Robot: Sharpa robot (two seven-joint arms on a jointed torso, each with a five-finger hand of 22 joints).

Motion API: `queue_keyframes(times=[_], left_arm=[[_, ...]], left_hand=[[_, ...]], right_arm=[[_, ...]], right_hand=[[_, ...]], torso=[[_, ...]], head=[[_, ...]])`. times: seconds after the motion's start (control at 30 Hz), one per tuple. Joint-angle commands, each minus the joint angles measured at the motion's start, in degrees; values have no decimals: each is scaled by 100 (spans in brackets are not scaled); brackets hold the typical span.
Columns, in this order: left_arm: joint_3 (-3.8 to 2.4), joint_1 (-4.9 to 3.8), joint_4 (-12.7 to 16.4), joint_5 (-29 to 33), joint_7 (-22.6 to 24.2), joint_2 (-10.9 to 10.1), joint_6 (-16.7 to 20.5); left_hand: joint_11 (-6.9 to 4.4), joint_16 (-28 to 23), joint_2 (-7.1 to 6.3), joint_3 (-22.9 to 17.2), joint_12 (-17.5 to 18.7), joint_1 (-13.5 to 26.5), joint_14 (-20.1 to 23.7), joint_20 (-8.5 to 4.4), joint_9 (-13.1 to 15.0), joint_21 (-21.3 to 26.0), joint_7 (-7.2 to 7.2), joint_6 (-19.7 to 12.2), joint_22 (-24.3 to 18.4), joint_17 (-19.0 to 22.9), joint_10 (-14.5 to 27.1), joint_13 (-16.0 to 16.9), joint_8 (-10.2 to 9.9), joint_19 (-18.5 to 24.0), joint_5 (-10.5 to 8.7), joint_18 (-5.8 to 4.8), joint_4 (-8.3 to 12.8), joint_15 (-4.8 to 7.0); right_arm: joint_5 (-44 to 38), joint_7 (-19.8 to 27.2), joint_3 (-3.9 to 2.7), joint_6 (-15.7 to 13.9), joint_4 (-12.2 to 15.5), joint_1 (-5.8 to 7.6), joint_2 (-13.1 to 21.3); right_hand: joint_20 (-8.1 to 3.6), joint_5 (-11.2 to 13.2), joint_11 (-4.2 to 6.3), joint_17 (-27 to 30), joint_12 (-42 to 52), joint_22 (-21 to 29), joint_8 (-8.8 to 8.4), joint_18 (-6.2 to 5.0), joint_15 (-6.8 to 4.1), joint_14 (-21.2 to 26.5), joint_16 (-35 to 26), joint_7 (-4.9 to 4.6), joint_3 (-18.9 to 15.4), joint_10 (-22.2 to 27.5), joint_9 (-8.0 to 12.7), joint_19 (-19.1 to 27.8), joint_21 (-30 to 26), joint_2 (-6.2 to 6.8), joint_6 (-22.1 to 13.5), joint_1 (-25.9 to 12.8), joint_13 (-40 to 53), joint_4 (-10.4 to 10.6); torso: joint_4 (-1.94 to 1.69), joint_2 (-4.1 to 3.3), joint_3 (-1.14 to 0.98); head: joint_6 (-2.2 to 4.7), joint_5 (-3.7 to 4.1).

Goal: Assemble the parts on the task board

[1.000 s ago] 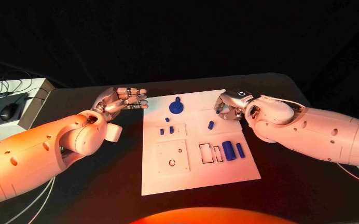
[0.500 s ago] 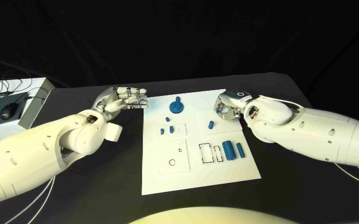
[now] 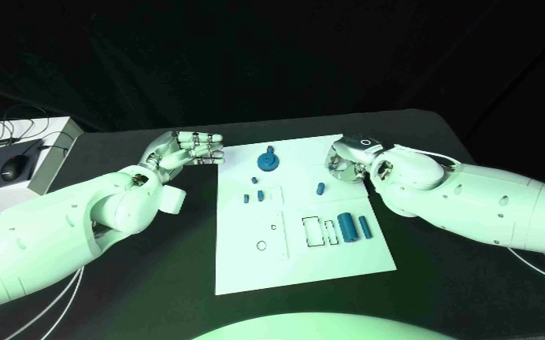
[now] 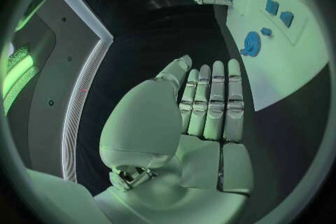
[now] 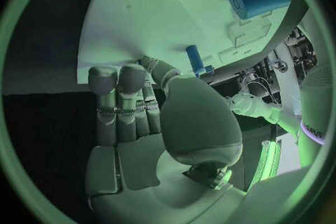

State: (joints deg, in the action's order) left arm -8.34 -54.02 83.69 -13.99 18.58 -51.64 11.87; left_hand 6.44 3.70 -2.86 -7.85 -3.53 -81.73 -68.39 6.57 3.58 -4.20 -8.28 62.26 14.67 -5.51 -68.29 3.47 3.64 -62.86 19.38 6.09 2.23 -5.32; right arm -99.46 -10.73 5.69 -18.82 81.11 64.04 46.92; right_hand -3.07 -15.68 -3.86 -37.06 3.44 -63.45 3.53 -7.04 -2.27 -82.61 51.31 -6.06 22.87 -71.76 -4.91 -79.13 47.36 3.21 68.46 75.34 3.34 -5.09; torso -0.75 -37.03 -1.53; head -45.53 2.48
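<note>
While both hands stay put at the task board's (image 3: 298, 269) far corners, no part has moved. Left hand (image 3: 187, 151) and right hand (image 3: 346, 161) hold nothing, left fingers loosely extended, right fingers curled; assembly has not begun.

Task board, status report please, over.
Left hand open, off the board. Right hand nearly closed at its edge. Task board parts untouched. Nothing in the way.

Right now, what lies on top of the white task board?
On the white task board lie small blue parts: a round keyhole-shaped piece, a thick cylinder and a slim bar. The right robot hand covers the board's far right edge.
</note>
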Motion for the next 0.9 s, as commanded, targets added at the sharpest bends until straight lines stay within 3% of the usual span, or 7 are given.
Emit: queue_keyframes(times=[0.03, 0.57, 0.9], left_arm=[[-5, 6, -7, -33, 5, 8, -21], [-7, 6, -144, -35, 8, 34, 28], [-8, 6, -227, -33, 8, 42, 41]], left_hand=[[2, -11, -3, -22, 12, -44, -14, -30, 5, -41, -34, 5, 8, -1, 35, -8, -4, -13, -8, -53, 50, -6], [27, -10, -26, -46, 12, 25, -16, -33, 4, -63, -78, -112, 48, 2, 93, -8, -6, 9, -5, -62, 110, -10], [32, -9, -30, -47, 13, 30, -14, -31, 3, -62, -83, -128, 48, 1, 107, -8, -7, 10, -4, -61, 112, -12]], right_arm=[[-14, 27, 10, -238, 38, -21, 1], [326, 159, -37, -815, 251, 2, 179], [1414, 390, -139, -607, 728, 158, 475]], right_hand=[[-24, 103, 136, -13, 3, -106, 35, -36, -47, -4, 36, 28, 82, -239, -61, -58, 89, -149, 99, 50, 18, -60], [-47, 174, 147, 48, -1, -657, 18, 0, -55, 25, 142, 40, 250, -271, -172, -149, 26, -156, 103, -42, 18, -167], [-35, 139, 140, 126, 5, -885, 25, -15, -42, 34, 130, 13, 176, -240, -178, -205, -312, -224, 76, -21, 19, -217]], torso=[[-1, 3, -2], [2, 4, -3], [3, 5, -3]], head=[[4, 3], [-15, -106], [-7, -187]])
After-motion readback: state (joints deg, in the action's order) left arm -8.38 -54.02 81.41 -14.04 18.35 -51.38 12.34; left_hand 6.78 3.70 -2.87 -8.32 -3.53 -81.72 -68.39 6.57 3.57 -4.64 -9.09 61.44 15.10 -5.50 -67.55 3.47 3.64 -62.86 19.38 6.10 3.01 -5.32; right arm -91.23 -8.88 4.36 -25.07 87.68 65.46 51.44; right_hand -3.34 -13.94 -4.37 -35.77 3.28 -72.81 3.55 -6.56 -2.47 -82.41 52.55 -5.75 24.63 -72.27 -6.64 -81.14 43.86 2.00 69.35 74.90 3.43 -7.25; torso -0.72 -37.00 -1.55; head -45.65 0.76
